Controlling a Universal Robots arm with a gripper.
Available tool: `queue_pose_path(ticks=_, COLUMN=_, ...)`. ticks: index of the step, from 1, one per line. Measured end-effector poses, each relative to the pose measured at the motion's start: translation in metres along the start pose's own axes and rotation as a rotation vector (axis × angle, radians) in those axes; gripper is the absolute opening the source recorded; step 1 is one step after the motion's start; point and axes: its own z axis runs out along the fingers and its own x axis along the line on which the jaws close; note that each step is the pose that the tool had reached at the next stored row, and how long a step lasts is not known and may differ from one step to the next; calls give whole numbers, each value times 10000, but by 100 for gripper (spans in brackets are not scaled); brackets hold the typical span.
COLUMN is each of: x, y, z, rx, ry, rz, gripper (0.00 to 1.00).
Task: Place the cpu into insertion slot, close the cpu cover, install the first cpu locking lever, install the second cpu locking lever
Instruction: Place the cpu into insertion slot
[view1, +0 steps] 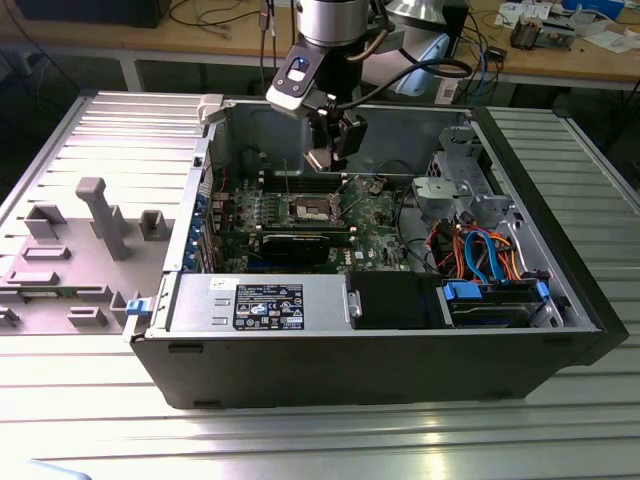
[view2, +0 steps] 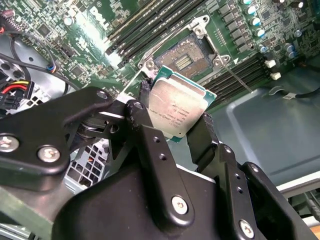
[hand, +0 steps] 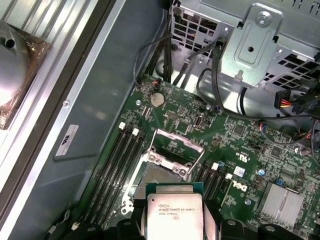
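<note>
My gripper (view1: 335, 150) hangs inside the open computer case (view1: 380, 370), above the motherboard. It is shut on the cpu (view2: 177, 107), a small square chip with a silver top, pinched at two opposite edges by the black fingers (view2: 145, 95). The cpu (hand: 172, 212) hovers tilted, a short way above the insertion slot (view2: 187, 56) and not touching it. The slot (view1: 310, 208) is bare. The cpu cover (hand: 173, 145) stands swung up at the slot's right edge. A thin locking lever (view2: 235, 80) sticks out beside the slot.
Memory slots (hand: 117, 165) flank the slot on both sides. A silver power supply (view1: 270, 300) and a blue-tabbed drive bay (view1: 495, 300) line the case front. A metal drive cage (view1: 465, 180) and coloured cables (view1: 480, 250) sit toward the exterior view's right. A grey fixture (view1: 100, 220) stands outside, left.
</note>
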Motion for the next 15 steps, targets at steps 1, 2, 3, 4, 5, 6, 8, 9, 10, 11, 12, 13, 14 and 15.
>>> queue_pose_path(ticks=1, x=0, y=-3, z=0, rx=1, ry=0, rz=0, gripper=55)
queue_pose_path(ticks=2, x=1, y=-3, z=0, rx=1, ry=-1, rz=0, gripper=55)
queue_pose_path(ticks=3, x=1, y=-3, z=0, rx=1, ry=0, rz=0, gripper=55)
queue_pose_path(ticks=4, x=1, y=-3, z=0, rx=2, ry=0, rz=0, gripper=55)
queue_pose_path(ticks=5, x=1, y=-4, z=0, rx=1, ry=-1, rz=0, gripper=55)
queue_pose_path(ticks=6, x=1, y=-4, z=0, rx=1, ry=0, rz=0, gripper=55)
queue_pose_path(ticks=8, x=1, y=-4, z=0, rx=1, ry=0, rz=0, gripper=55)
queue_pose_path(ticks=9, x=1, y=-4, z=0, rx=1, ry=-1, rz=1, gripper=55)
queue_pose_path(ticks=10, x=1, y=-4, z=0, rx=1, ry=-1, rz=2, gripper=55)
queue_pose_path(ticks=11, x=1, y=-4, z=0, rx=1, ry=-1, rz=7, gripper=55)
queue_pose_path(ticks=12, x=1, y=-4, z=0, rx=1, ry=-1, rz=16, gripper=55)
queue_pose_path(ticks=13, x=1, y=-4, z=0, rx=0, ry=-4, rz=40, gripper=55)
queue_pose_path(ticks=14, x=1, y=-4, z=0, rx=-1, ry=-11, rz=132, gripper=55)
queue_pose_path(ticks=15, x=1, y=-4, z=2, rx=-7, ry=-28, rz=355, gripper=55)
